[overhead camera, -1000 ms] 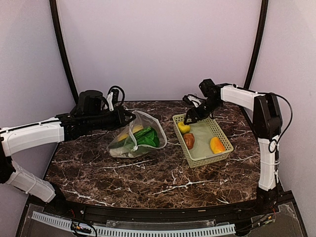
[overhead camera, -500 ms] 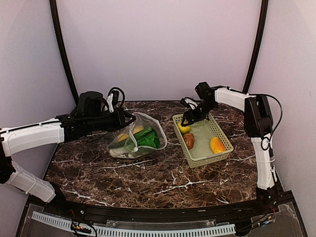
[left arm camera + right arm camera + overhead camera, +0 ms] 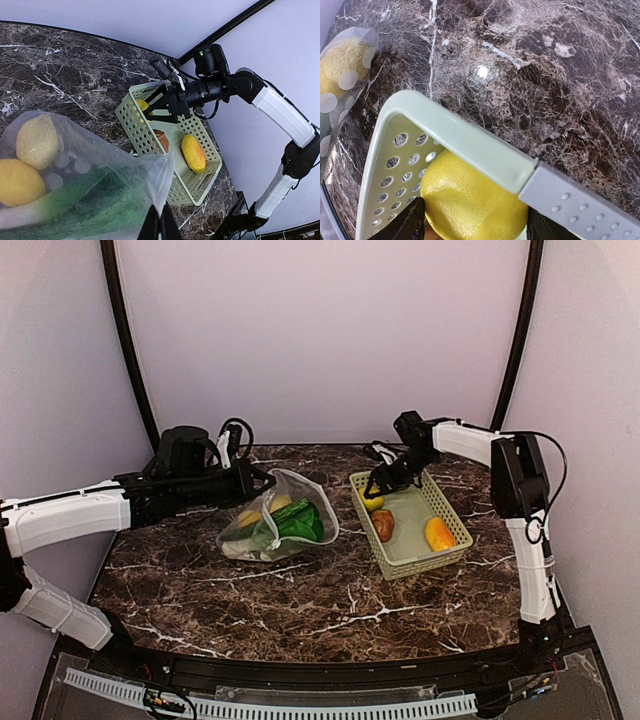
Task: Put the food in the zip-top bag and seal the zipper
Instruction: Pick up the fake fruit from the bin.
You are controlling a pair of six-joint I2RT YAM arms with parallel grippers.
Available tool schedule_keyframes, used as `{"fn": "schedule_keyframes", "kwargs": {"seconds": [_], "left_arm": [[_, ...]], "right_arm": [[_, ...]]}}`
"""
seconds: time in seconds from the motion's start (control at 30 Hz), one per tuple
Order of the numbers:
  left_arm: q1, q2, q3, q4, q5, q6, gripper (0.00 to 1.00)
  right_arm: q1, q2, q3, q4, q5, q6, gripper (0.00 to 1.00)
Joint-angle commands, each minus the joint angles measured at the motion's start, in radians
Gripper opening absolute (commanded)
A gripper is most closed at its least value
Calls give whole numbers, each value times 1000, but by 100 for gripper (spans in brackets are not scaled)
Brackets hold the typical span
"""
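Food is split between two places on the marble tabletop (image 3: 300,600). Left of centre in the overhead view, the zip-top bag (image 3: 300,495) lies on its side. It holds a green cabbage (image 3: 297,522), a yellow piece (image 3: 15,182) and a pale piece (image 3: 36,142). The left pincer (image 3: 159,227) is clenched on its mouth edge. To the right, a green basket (image 3: 425,562) holds an orange piece (image 3: 438,533), a brown piece (image 3: 383,524) and, in its far corner, a yellow lemon (image 3: 470,205). The right pincer (image 3: 374,490) straddles that lemon closely; I cannot tell whether it is squeezing it.
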Motion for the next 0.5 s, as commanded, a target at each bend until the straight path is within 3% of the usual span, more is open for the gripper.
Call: {"fn": "schedule_keyframes", "kwargs": {"seconds": [0.0, 0.1, 0.47], "left_arm": [[4, -9, -19, 15, 9, -4, 1], [4, -9, -24, 17, 8, -6, 1], [4, -2, -23, 23, 9, 0, 1]], "right_arm": [[-11, 23, 12, -4, 2, 22, 55], [-15, 20, 5, -3, -8, 21, 43], [-31, -107, -77, 16, 25, 4, 16]]}}
